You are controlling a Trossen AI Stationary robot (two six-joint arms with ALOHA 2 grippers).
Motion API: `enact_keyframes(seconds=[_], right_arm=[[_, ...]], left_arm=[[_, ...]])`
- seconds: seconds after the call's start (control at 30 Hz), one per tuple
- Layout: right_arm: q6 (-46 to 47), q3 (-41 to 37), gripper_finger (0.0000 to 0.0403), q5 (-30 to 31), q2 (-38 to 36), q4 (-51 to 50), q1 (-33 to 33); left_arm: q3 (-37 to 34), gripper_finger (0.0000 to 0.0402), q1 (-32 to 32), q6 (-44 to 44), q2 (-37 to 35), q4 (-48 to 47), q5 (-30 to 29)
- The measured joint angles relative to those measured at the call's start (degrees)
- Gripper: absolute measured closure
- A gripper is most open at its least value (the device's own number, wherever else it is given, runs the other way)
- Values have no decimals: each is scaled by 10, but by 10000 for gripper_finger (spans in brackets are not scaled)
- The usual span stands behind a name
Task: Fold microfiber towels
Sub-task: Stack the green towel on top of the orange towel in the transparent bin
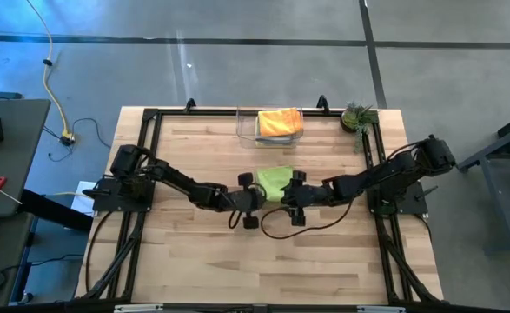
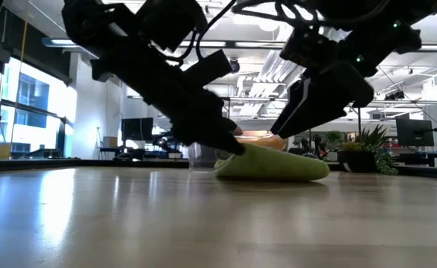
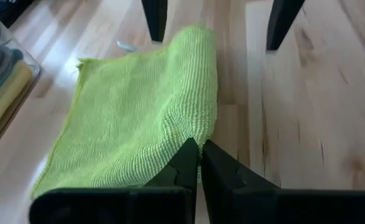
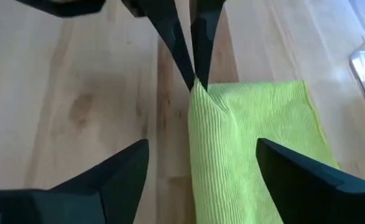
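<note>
Bench (image 1: 194, 269): lime towel (image 1: 274, 182) lies mid-bench, already doubled. Left tool (image 3: 199, 151) pinched tight on its near fold corner; right tool (image 4: 201, 163) spread wide, straddling the fold, holding nothing. Keep pinch low, drag flat, align edges w/ care.

Both arms are reaching toward mid-bench. The left end effector (image 3: 199, 163) is pinching closed. The right end effector (image 4: 201, 163) is gaping wide.

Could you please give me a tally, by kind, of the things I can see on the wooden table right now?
Lime green microfiber towel, pinched at its edge by the left hand: 1
Orange microfiber towel, topmost in the bin: 1
Clear plastic bin: 1
Small green potted plant: 1
Total: 4; the towels beneath the orange one are partly visible but not counted.
</note>
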Motion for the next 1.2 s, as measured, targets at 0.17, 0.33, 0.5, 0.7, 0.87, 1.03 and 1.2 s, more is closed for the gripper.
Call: enact_keyframes(seconds=[0.17,0.33,0.5,0.7,0.87,1.03,1.2], right_arm=[[-30,0,112,-3,30,1,-10],[-43,0,112,52,66,13,-16],[-48,0,140,72,82,17,-27],[-83,0,234,38,103,53,-40],[-92,0,313,41,103,57,-42],[-91,-1,388,42,95,56,-42],[-87,-1,391,35,74,46,-42]], left_arm=[[10,400,10,-20,-4,3,7],[13,401,20,-41,-4,2,28],[13,401,20,-45,-4,4,33],[13,401,20,-55,-4,14,33],[13,391,20,-75,-7,19,31],[7,343,20,-88,-54,-23,35],[-29,289,20,-104,-122,-73,35]])
